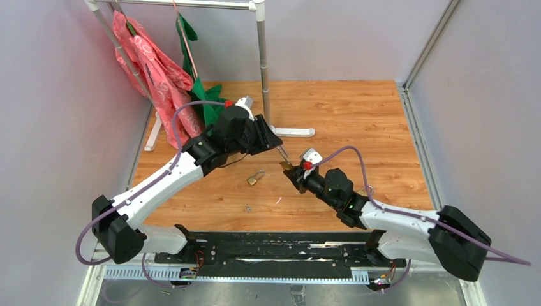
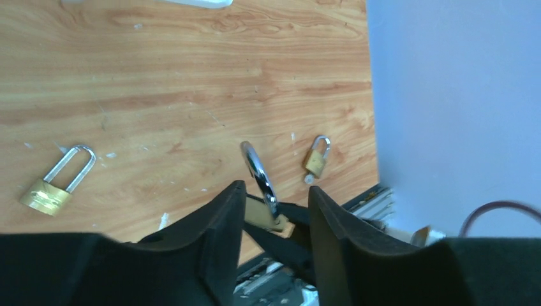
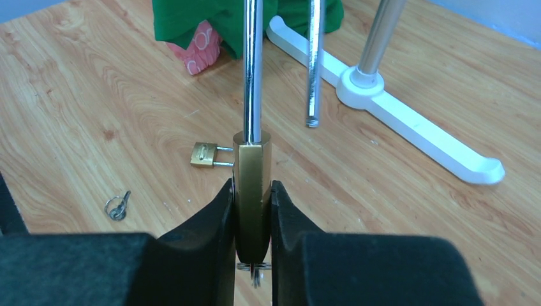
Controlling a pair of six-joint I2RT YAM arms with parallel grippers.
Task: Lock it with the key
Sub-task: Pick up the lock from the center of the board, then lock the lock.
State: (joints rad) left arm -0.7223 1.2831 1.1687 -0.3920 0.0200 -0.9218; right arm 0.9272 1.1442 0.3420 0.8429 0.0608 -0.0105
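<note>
My right gripper (image 1: 292,171) (image 3: 252,186) is shut on the brass body of a long-shackle padlock (image 3: 252,166) and holds it above the table. The shackle (image 3: 252,70) stands open, with its free leg (image 3: 312,76) apart from the body. A key (image 3: 256,271) hangs from the bottom of the body. My left gripper (image 1: 266,136) (image 2: 275,191) is open, with its fingers on either side of the shackle (image 2: 258,171) and not touching it.
A second brass padlock (image 1: 256,178) (image 2: 54,185) and a loose key ring (image 1: 246,208) (image 3: 117,207) lie on the wooden table. A small padlock (image 2: 317,156) lies near the right wall. A white clothes rack (image 1: 290,132) with pink (image 1: 153,70) and green (image 1: 198,89) garments stands behind.
</note>
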